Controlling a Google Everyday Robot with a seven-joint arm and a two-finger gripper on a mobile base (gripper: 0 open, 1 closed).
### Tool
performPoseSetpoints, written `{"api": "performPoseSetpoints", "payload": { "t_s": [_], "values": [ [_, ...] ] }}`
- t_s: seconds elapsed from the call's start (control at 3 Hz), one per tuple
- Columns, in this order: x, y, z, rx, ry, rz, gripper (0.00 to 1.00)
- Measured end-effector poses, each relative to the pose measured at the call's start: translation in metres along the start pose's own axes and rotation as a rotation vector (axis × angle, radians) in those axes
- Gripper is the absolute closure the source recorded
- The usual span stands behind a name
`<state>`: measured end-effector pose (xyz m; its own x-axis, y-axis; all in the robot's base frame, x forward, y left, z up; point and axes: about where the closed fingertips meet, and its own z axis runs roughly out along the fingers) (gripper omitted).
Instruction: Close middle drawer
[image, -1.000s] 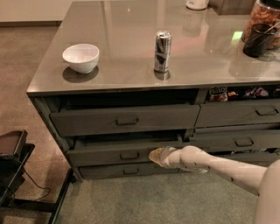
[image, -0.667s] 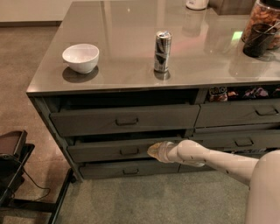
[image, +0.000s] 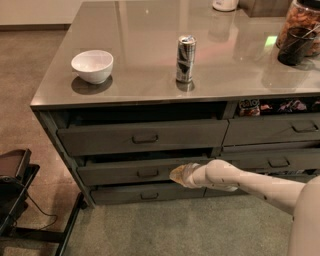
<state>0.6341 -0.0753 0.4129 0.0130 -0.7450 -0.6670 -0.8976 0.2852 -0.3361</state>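
The middle drawer (image: 125, 172) is a wide dark grey-brown front with a small loop handle (image: 147, 173), in the left stack of the cabinet. It stands slightly out from the cabinet, with a dark gap above it. My gripper (image: 176, 174) sits at the end of the white arm (image: 245, 181) and rests against the drawer front, just right of the handle. The top drawer (image: 142, 136) above it is pulled out further. The bottom drawer (image: 145, 194) below is nearly flush.
On the glossy countertop (image: 150, 60) stand a white bowl (image: 92, 65) and a silver can (image: 185, 58). A jar of snacks (image: 300, 30) is at the back right. More drawers (image: 272, 130) are on the right. A dark chair base (image: 20, 200) stands at the lower left.
The gripper has stayed in about the same place at the middle drawer front, just right of the handle. The drawer looks pushed slightly further in.
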Motion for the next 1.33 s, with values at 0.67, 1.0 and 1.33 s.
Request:
{"api": "performPoseSetpoints", "payload": {
  "t_s": [0.67, 1.0, 1.33],
  "values": [
    [0.008, 0.044, -0.114, -0.019, 0.131, 0.128, 1.0],
    [0.024, 0.055, -0.187, 0.085, 0.241, 0.21, 1.0],
    [0.015, 0.06, -0.212, 0.129, 0.267, 0.186, 0.82]
  ]
}}
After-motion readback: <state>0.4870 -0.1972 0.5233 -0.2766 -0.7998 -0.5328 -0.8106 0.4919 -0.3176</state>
